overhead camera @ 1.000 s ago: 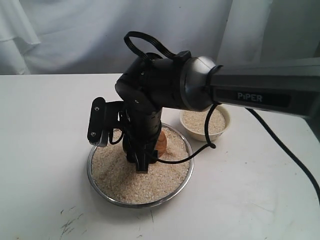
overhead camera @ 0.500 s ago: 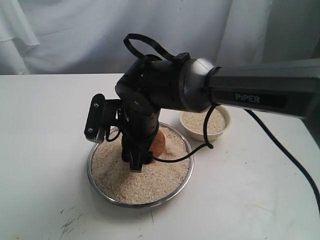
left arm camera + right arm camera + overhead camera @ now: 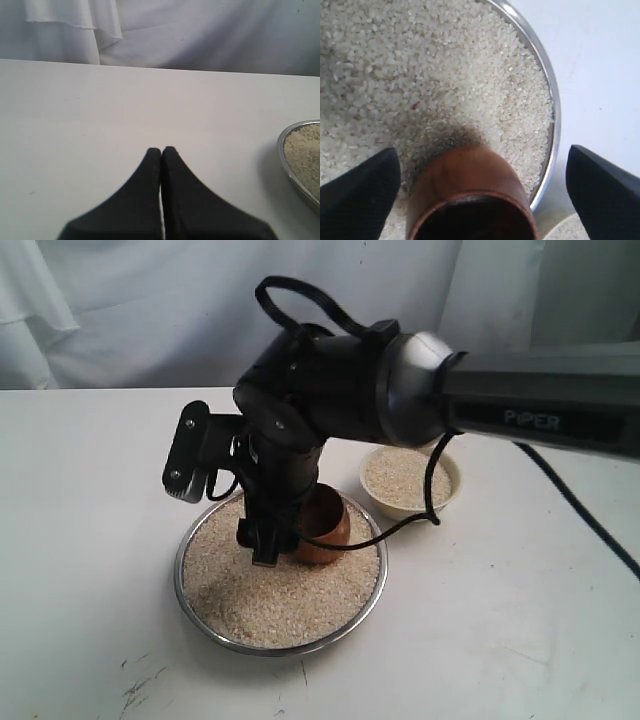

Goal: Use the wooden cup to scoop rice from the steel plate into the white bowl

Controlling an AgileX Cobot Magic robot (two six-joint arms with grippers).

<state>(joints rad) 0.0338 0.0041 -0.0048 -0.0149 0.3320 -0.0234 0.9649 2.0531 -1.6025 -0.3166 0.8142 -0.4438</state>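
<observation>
A flat white matte desk carried everything, with pale draped cloth hanging behind it. The right arm, a thick dark tube with a rounded grey joint, reached in over the steel plate, a wide, shallow round dish of shiny silver metal with a thin bright rim.

The right end effector hung just above the plate's middle with its jaws spread wide. Its black wedge-shaped fingers stood on either side of the wooden cup, and a narrow gap showed on each side, so it gripped nothing. Whether the fingertips touched the grains could not be told.

The rice, small pale beige uncooked grains, filled the plate in a rough, granular bed. The white bowl, small, round, cream-coloured and thick-rimmed, stood on the desk just beside the plate and also held rice. The cup, small, rounded and handleless, of smooth reddish-brown grained wood, sat in the plate, tilted and partly sunk in the rice, its dark mouth turned up toward the wrist.

The left end effector hovered over bare desk near the plate's rim, its smooth black fingers pressed together and holding nothing.
</observation>
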